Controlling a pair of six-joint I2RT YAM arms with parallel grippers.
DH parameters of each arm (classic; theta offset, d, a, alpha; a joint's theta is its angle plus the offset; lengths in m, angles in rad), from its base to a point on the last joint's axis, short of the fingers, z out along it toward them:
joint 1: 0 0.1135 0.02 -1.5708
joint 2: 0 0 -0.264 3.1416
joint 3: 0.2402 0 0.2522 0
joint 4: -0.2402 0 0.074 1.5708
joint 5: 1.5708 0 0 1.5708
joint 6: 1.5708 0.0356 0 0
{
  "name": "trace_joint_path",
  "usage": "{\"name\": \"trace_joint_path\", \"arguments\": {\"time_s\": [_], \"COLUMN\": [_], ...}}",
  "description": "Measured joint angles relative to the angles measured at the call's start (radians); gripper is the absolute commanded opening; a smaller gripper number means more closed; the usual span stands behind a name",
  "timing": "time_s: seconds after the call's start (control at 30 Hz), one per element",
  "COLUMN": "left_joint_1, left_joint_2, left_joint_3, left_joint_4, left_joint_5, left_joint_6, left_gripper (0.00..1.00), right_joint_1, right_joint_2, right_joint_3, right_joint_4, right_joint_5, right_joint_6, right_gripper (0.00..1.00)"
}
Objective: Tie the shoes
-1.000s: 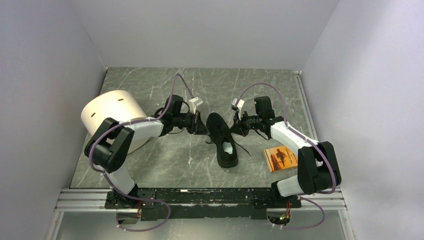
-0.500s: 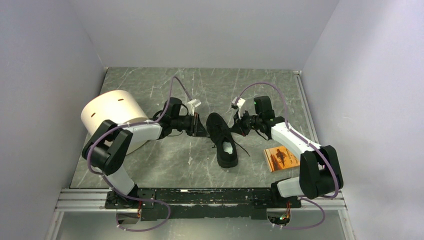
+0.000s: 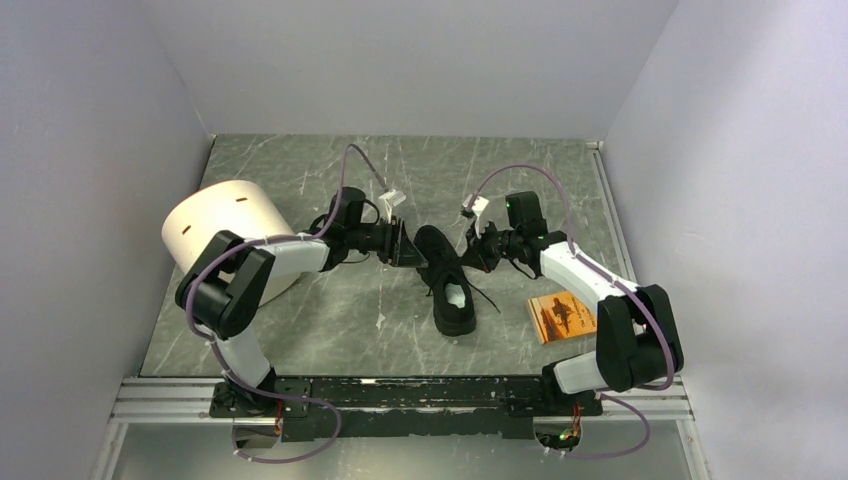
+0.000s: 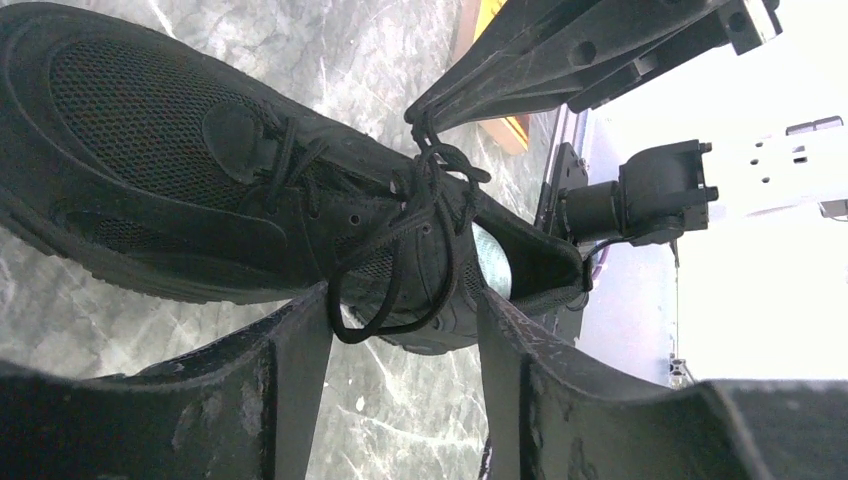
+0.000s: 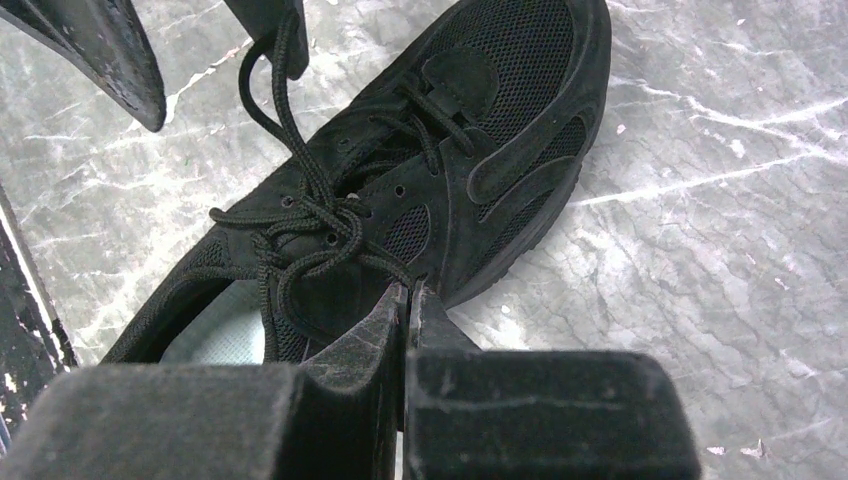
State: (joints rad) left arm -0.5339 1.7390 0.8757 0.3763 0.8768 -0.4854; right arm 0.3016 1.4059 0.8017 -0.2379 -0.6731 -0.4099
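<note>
Grey marble table (image 3: 330, 320), black sneaker (image 3: 445, 280) mid-table between the arms.
Left gripper (image 3: 404, 245) has just sprung its jaws wide, letting its lace loop (image 4: 385, 290) hang slack between them; right gripper (image 3: 472, 250) keeps its jaws pinched shut on the opposite lace (image 4: 430, 135), so the bow seems formed but not snug.

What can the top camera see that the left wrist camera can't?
Only the top camera shows the big white roll. Only the left wrist camera shows the lace loop lying between the left gripper's open fingers. Both show the black sneaker and the right gripper at its laces.
</note>
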Motion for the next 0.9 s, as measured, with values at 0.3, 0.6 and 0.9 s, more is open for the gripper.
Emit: {"name": "trace_joint_path", "arguments": {"time_s": [0.3,0.6,0.9], "left_joint_1": [0.002,0.022,-0.021], "left_joint_2": [0.077,0.077,-0.092], "left_joint_3": [0.01,-0.022,-0.165], "left_joint_4": [0.047,0.154,0.025], "left_joint_5": [0.041,0.014,-0.084], "left_joint_6": [-0.019,-0.121,-0.136], "left_gripper": [0.34,0.05,0.05], "right_joint_1": [0.0,0.002,0.007], "right_joint_2": [0.016,0.013,0.069], "right_joint_3": [0.016,0.024,0.176], "right_joint_4": [-0.001,-0.032,-0.222], "right_joint_5": [-0.009,0.036,0.111], "right_joint_6": [-0.014,0.042,0.36], "right_gripper": [0.0,0.0,0.0]}}
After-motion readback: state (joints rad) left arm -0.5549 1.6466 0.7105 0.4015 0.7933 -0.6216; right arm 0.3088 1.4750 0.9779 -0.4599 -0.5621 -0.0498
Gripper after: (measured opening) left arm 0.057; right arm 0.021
